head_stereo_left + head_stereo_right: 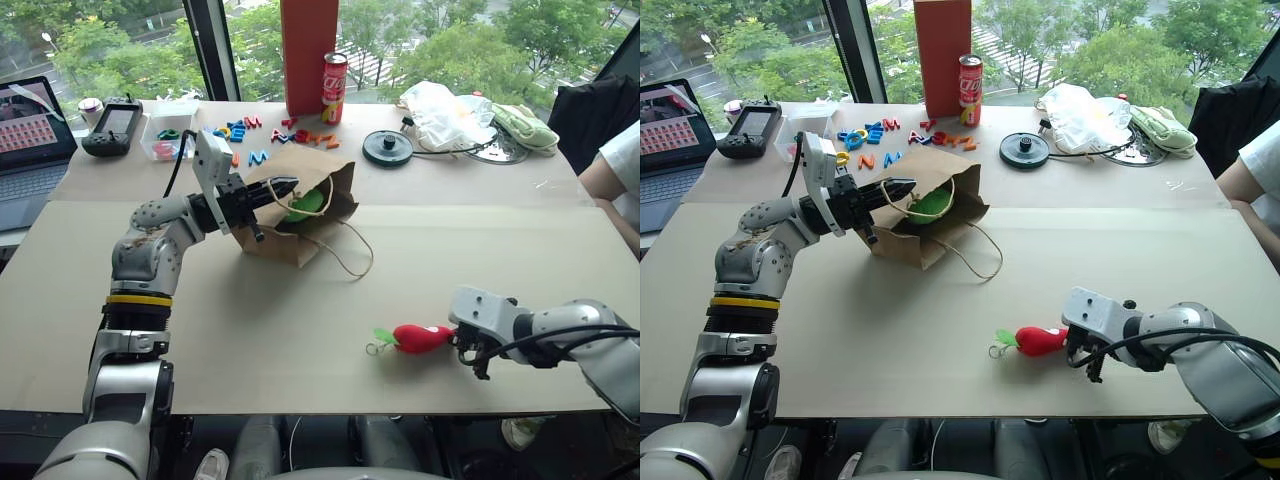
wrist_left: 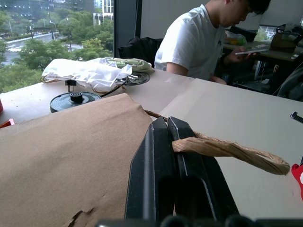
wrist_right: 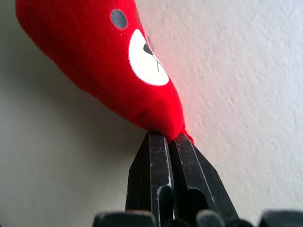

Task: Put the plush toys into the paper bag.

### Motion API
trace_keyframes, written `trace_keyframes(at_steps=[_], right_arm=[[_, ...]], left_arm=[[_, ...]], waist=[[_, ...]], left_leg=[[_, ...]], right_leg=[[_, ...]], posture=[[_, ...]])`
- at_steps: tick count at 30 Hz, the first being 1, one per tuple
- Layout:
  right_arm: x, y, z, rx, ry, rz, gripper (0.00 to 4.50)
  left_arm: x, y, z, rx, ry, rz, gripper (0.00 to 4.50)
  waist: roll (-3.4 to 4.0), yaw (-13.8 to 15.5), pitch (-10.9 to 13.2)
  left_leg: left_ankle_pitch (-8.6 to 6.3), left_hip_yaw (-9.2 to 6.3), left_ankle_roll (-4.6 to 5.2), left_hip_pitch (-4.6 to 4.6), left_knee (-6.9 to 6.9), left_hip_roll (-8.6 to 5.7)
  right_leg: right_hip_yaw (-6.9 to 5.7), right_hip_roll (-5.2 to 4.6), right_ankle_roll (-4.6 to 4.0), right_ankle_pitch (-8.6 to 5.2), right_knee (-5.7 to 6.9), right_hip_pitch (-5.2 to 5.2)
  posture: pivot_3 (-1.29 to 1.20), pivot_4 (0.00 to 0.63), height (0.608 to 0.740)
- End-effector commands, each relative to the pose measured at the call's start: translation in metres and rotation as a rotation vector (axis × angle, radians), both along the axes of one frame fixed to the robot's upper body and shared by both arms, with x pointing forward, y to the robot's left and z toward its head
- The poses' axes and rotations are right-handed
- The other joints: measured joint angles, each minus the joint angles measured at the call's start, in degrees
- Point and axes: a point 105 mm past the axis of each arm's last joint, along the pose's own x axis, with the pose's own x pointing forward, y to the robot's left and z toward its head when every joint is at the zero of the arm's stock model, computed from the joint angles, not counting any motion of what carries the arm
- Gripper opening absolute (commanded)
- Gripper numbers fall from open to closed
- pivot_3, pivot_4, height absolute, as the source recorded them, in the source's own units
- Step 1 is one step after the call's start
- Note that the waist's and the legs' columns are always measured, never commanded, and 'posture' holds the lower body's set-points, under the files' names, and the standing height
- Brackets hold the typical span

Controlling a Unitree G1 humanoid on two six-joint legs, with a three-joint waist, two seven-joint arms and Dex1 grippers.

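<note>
Right wrist view: right claw [image 3: 173, 137] pinching only red chili toy [image 3: 109, 61] tip; your lift may drop it. Left claw [image 1: 285, 187] pressed on paper bag [image 1: 310, 215] twine handle [image 2: 227, 149].

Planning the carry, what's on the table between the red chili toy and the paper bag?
Bare tabletop, seen in the left eye view, between the red chili toy and the paper bag.

place: office or lab workroom | cues: laptop [image 1: 30, 150] on the shared table [image 1: 300, 330] beyond the left gripper [image 1: 285, 187] | desks with seated person [image 2: 199, 40] behind | full-height windows [image 1: 120, 40] onto treetops
</note>
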Motion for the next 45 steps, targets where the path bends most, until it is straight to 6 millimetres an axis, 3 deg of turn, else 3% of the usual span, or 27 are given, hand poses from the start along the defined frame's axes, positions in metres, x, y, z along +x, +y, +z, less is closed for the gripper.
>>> trace_keyframes(at_steps=[1, 6, 9, 13, 22, 29, 38, 43, 44, 45], right_arm=[[0.007, 0.004, 0.005, 0.021, -0.047, -0.017, 0.01], [0.024, 0.014, 0.047, 0.142, -0.185, -0.031, 0.01], [0.046, 0.013, 0.079, 0.187, -0.326, -0.101, 0.01], [0.068, 0.022, 0.096, 0.192, -0.415, -0.14, 0.01], [0.108, 0.061, 0.095, 0.146, -0.506, -0.185, 0.01], [0.126, 0.113, 0.102, 0.137, -0.586, -0.148, 0.01], [0.12, 0.205, 0.109, 0.175, -0.656, 0.076, 0.01], [0.12, 0.213, 0.107, 0.242, -0.64, 0.059, 0.01], [0.121, 0.211, 0.107, 0.263, -0.631, 0.041, 0.7], [0.121, 0.209, 0.108, 0.288, -0.618, 0.021, 0.92]], left_arm=[[-0.004, 0.0, 0.013, 0.01, -0.065, -0.005, 0.01], [-0.003, 0.0, 0.014, 0.011, -0.066, -0.004, 0.01], [-0.003, -0.001, 0.014, 0.012, -0.067, -0.005, 0.01], [-0.003, -0.002, 0.014, 0.013, -0.068, -0.007, 0.01], [-0.002, -0.002, 0.017, 0.015, -0.075, -0.009, 0.01], [-0.002, -0.002, 0.019, 0.016, -0.078, -0.009, 0.01], [-0.003, -0.004, 0.017, 0.017, -0.074, -0.019, 0.01], [-0.004, -0.005, 0.016, 0.019, -0.071, -0.022, 0.01], [-0.004, -0.005, 0.016, 0.02, -0.071, -0.023, 0.01], [-0.004, -0.005, 0.016, 0.021, -0.07, -0.022, 0.01]], waist=[[-0.01, -0.09, 0.0], [0.0, -0.03, 0.0], [0.0, -0.04, 0.0], [0.01, 0.03, 0.0], [0.02, 0.05, -0.01], [0.04, -0.08, -0.01], [0.07, -0.22, -0.01], [0.07, 0.13, -0.01], [0.07, 0.16, -0.01], [0.07, 0.16, -0.01]], left_leg=[[0.0, 0.0, 0.0, 0.01, 0.0, 0.0], [0.0, -0.01, 0.0, 0.05, 0.0, -0.01], [0.0, 0.0, 0.0, 0.03, 0.0, -0.02], [0.0, 0.07, 0.0, 0.04, -0.02, 0.0], [0.0, 0.26, 0.0, -0.16, -0.01, -0.01], [0.0, 0.26, 0.0, -0.18, -0.01, 0.0], [0.01, 0.26, -0.01, -0.22, -0.01, 0.03], [0.01, 0.24, -0.02, -0.29, -0.01, 0.0], [0.01, 0.24, -0.02, -0.29, 0.0, -0.02], [0.01, 0.24, -0.02, -0.29, 0.0, -0.02]], right_leg=[[0.0, 0.0, 0.0, 0.0, 0.01, 0.0], [0.09, 0.02, -0.01, 0.0, 0.08, -0.03], [0.13, 0.01, -0.01, 0.01, 0.07, -0.06], [0.1, 0.03, -0.01, 0.01, 0.06, -0.05], [0.08, 0.01, -0.02, 0.01, 0.04, -0.21], [0.02, 0.01, -0.03, 0.01, 0.09, -0.24], [-0.06, 0.02, -0.04, 0.02, 0.36, -0.26], [-0.2, -0.05, -0.04, 0.02, 0.35, -0.22], [-0.22, -0.08, -0.03, 0.03, 0.35, -0.2], [-0.23, -0.08, -0.03, 0.03, 0.34, -0.19]], posture=[[0.0, 0.15, 0.739], [0.0, 0.15, 0.739], [0.0, 0.15, 0.739], [0.0, 0.15, 0.739], [0.0, 0.15, 0.739], [0.0, 0.15, 0.739], [0.0, 0.15, 0.739], [0.0, 0.15, 0.739], [0.0, 0.15, 0.739], [0.0, 0.15, 0.739]])
